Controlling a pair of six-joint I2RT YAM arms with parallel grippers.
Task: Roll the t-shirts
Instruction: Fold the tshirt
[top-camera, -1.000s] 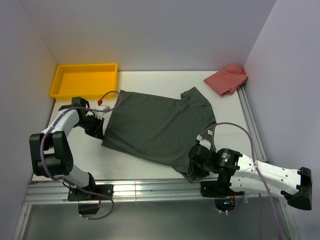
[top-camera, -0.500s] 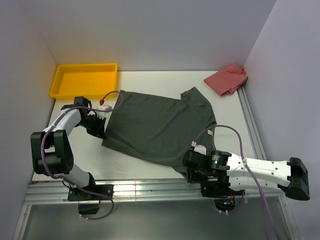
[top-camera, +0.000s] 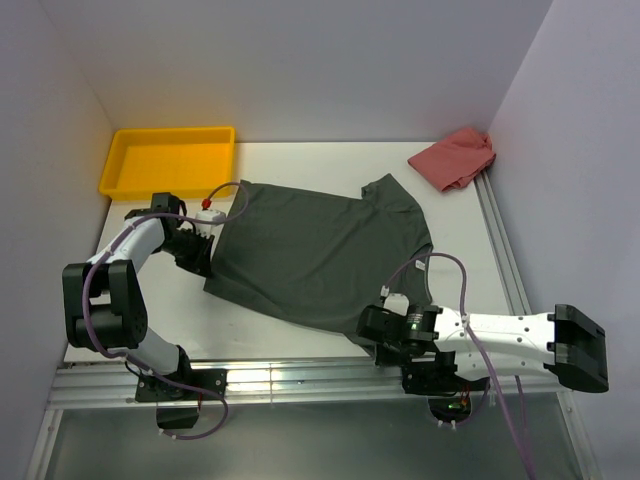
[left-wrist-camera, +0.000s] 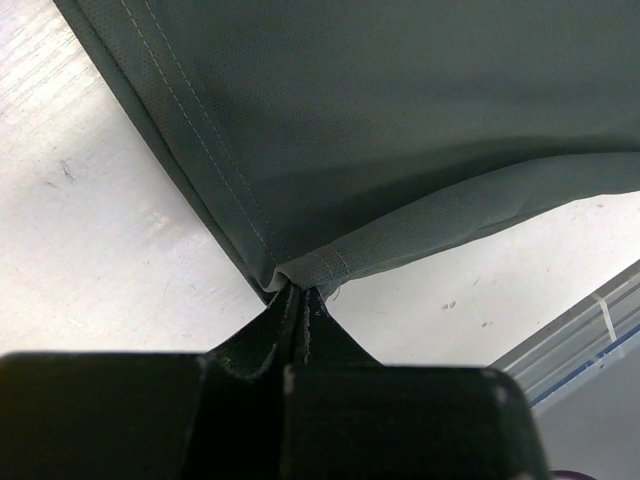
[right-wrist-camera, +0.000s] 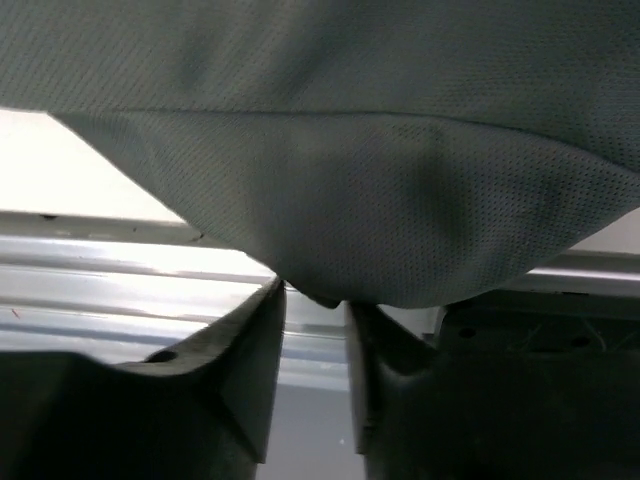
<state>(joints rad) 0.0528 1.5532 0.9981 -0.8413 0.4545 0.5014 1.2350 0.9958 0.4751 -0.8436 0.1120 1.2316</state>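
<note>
A dark charcoal-grey t-shirt (top-camera: 320, 250) lies spread flat across the white table, collar and sleeves towards the right. My left gripper (top-camera: 205, 252) is at its left edge, shut on the stitched hem corner (left-wrist-camera: 310, 268); the fingers pinch the fabric (left-wrist-camera: 400, 130) just off the table. My right gripper (top-camera: 372, 335) sits at the shirt's near right corner, by the table's front edge. Its jaws stand apart, and a hanging fold of the shirt (right-wrist-camera: 350, 200) drapes over the right gripper's (right-wrist-camera: 315, 295) tips with a gap below it.
A yellow tray (top-camera: 165, 132) stands at the back left. A crumpled red cloth (top-camera: 455, 158) lies at the back right against the wall. A metal rail (top-camera: 300, 378) runs along the near table edge, right under the right gripper. Walls close in on both sides.
The right arm has swung lower and flatter along the near edge, its gripper coming down under the shirt's corner. The left gripper keeps its hold on the hem.
</note>
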